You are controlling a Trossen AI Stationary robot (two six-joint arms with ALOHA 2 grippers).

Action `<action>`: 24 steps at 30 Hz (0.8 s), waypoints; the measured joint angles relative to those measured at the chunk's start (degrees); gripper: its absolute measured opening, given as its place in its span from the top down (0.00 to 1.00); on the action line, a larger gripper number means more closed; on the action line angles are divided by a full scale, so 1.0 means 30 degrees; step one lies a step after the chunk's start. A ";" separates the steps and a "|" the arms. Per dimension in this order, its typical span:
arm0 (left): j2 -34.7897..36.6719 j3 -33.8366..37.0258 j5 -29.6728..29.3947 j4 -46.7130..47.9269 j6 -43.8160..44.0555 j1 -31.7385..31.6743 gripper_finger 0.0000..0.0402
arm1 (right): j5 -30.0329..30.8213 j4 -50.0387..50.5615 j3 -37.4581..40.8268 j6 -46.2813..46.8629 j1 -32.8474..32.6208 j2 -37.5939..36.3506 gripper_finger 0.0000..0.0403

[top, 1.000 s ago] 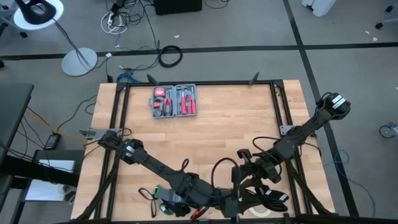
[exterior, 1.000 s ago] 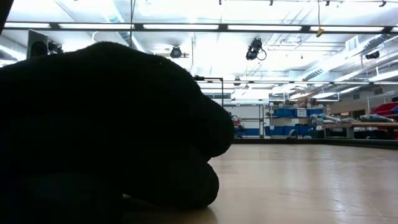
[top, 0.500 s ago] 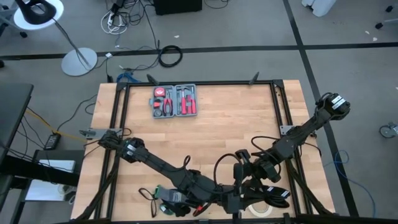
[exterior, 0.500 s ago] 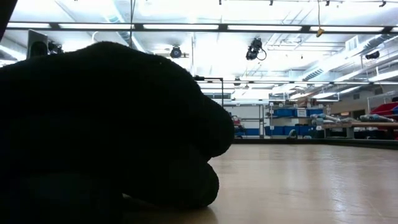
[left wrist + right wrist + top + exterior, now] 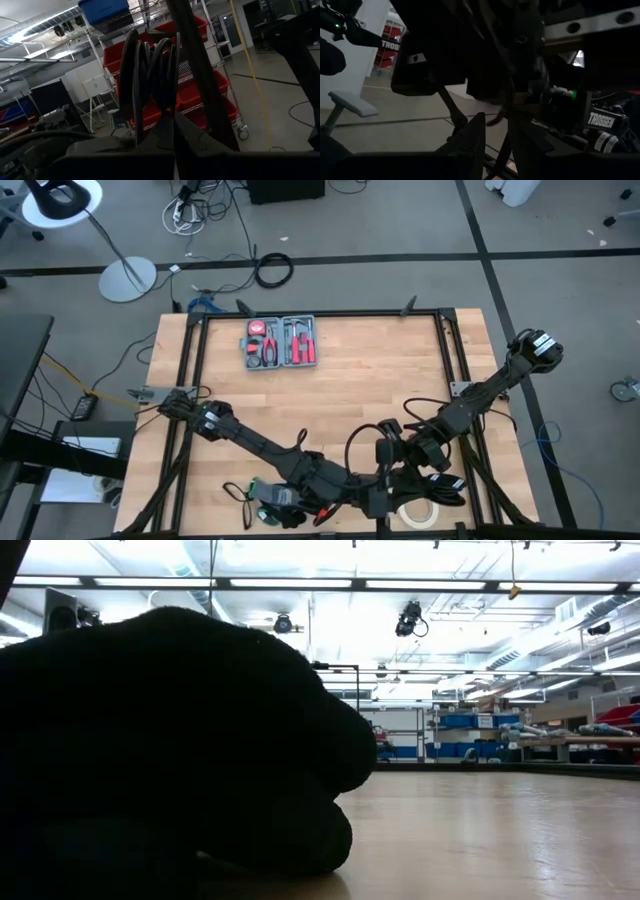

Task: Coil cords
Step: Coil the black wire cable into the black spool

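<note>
High view: both claws meet at the lower middle of the frame. The left claw [image 5: 372, 502] is clamped on the coiled cord [image 5: 150, 85], loops standing upright between its fingers. The right claw [image 5: 392, 470], just beside it, is partly open near the cord's tail.

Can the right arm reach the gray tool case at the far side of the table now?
Probably not at once: the right gripper works at the near edge on the cord, close to the left gripper. The bare table toward the tool case is unobstructed.

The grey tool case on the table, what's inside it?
The open tool case holds red-handled hand tools, pliers among them, plus a small red round item in one corner. The high view shows nothing finer, and whatever lies beneath the tools is covered.
</note>
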State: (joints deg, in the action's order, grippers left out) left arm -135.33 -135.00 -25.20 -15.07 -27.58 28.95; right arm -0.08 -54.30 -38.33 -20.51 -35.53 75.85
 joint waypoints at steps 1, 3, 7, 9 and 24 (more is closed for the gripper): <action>0.0000 0.0000 -0.0036 0.0027 0.0063 -0.0025 1.00 | -0.0013 0.0000 0.0000 0.0000 -0.0007 0.0000 0.80; 0.0000 0.0000 -0.0144 0.0083 0.0268 -0.0043 1.00 | -0.0028 0.0000 0.0000 0.0016 -0.0007 0.0000 0.80; 0.0000 0.0000 0.0311 -0.0034 0.0419 -0.0035 1.00 | 0.0299 0.0118 0.0007 0.0800 -0.0004 -0.0007 0.80; -0.0001 0.0000 0.0297 -0.0067 0.0557 0.0103 1.00 | 0.0299 0.0314 0.0007 0.1086 0.0095 -0.0007 0.80; 0.0138 0.0000 -0.0979 -0.0184 0.2357 0.0510 1.00 | -0.0281 -0.1156 0.0022 0.0641 -0.0171 -0.0022 0.80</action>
State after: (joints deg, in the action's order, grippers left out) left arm -134.91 -135.00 -28.14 -15.62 -20.51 30.48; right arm -0.92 -57.77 -38.26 -18.59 -36.04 75.79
